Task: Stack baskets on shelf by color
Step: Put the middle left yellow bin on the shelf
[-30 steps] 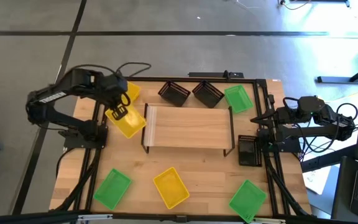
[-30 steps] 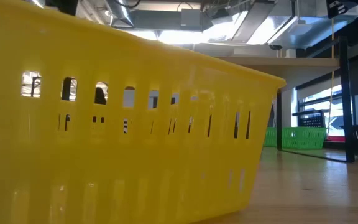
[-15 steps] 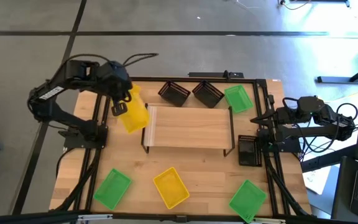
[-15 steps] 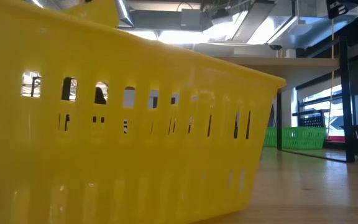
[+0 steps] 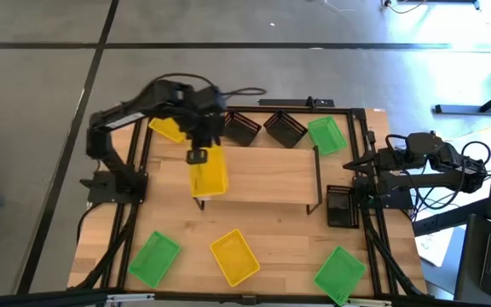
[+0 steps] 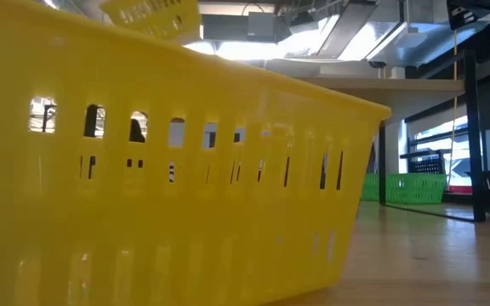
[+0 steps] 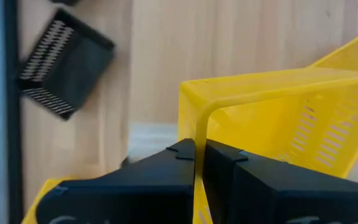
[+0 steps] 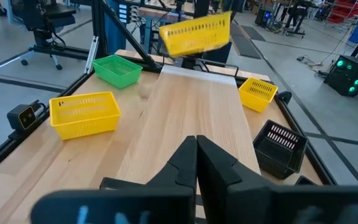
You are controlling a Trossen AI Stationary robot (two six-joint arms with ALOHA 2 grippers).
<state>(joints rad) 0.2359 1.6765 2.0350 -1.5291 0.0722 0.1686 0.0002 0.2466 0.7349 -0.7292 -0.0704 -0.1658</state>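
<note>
My left gripper [image 5: 197,157] is shut on a yellow basket [image 5: 210,173] above the left end of the light-wood shelf [image 5: 262,175]. The right wrist view shows this basket [image 8: 194,34] in the air over the shelf [image 8: 185,118], and the low view shows it at the top [image 6: 151,13]. A second yellow basket [image 5: 167,130] sits on the table at the far left. My right gripper [image 8: 196,142] is shut and waits by the table's right edge [image 5: 363,162], touching nothing. My left gripper pinches the yellow basket's rim [image 7: 199,127] between its two fingers, one finger inside the basket and one outside. The fingers come from above, pointing down. The basket is lifted clear and hangs tilted below the gripper over the shelf's left end.
Two black baskets [image 5: 239,128] [image 5: 285,128] and a green one [image 5: 326,135] lie behind the shelf. Another black basket [image 5: 339,206] lies at its right end. Near the front edge lie a green [image 5: 154,257], a yellow [image 5: 233,256] and a green basket [image 5: 340,273].
My left gripper has carried the yellow basket from the table's far-left corner toward the right, to above the shelf's left end. The basket has stayed lifted and has turned about, and now lies lengthwise from far to near.
</note>
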